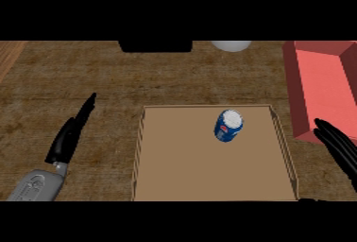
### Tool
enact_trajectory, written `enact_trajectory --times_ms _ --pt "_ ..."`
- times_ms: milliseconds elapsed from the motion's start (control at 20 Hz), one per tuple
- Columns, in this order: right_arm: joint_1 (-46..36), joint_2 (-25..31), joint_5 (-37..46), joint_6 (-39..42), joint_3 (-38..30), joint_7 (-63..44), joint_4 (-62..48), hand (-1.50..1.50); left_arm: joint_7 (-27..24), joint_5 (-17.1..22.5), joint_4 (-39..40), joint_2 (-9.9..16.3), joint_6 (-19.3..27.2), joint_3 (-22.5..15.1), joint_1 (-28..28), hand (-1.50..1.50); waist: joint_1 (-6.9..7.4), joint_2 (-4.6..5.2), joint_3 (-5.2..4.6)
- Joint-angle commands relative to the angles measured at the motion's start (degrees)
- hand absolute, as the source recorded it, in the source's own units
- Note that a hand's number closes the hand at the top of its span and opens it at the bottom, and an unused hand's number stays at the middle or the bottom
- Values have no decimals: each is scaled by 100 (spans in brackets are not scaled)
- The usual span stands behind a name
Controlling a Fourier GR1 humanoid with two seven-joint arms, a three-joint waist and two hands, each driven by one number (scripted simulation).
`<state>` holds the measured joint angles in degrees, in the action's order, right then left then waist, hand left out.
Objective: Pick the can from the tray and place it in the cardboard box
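**Can upright in the tray, both hands open and apart from it**

The can (228, 125), blue with a white top, stands in the tray (209, 189), toward the tray's far edge and a little right of its middle. It leans slightly in this steep view, though that may be only the angle. Nothing touches it.

The tray is a shallow brown one with low walls, and it sits at the near edge of the wooden surface (83, 80), about midway across.

The box (317, 85) is red-pink with raised walls and lies at the right edge of the surface, just beside the tray's far right corner. Its inside shows bare.

The left hand (70, 134) is over the surface left of the tray, fingers straight and pointing away, holding nothing. Its grey forearm (38, 186) comes in at the near left corner.

The right hand (338, 146) shows at the right edge, near the tray's right wall and below the box, fingers stretched out and empty.

At the far edge of the surface stand a dark block (155, 46) and a pale round thing (231, 45), both cut off by the view.
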<state>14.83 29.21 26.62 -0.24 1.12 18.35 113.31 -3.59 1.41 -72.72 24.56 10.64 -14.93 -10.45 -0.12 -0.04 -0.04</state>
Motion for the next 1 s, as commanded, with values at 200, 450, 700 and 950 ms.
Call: enact_trajectory --times_ms 200,450,700,950 --pt "-583 -503 681 600 439 -949 -52 -150 358 -274 -313 -142 -295 329 68 0 8 1 4" --pt "-1083 -996 1153 402 711 -629 -993 -150 -3 -601 -211 -430 -295 412 285 0 20 4 4" --pt "-1463 -1249 1451 -46 494 -381 -1402 -150 31 -685 -230 -503 -416 618 327 0 24 5 5" --pt "-1629 -1497 2109 -96 809 -680 -1426 -150 464 -659 -997 -314 -794 823 564 0 40 -1 5"
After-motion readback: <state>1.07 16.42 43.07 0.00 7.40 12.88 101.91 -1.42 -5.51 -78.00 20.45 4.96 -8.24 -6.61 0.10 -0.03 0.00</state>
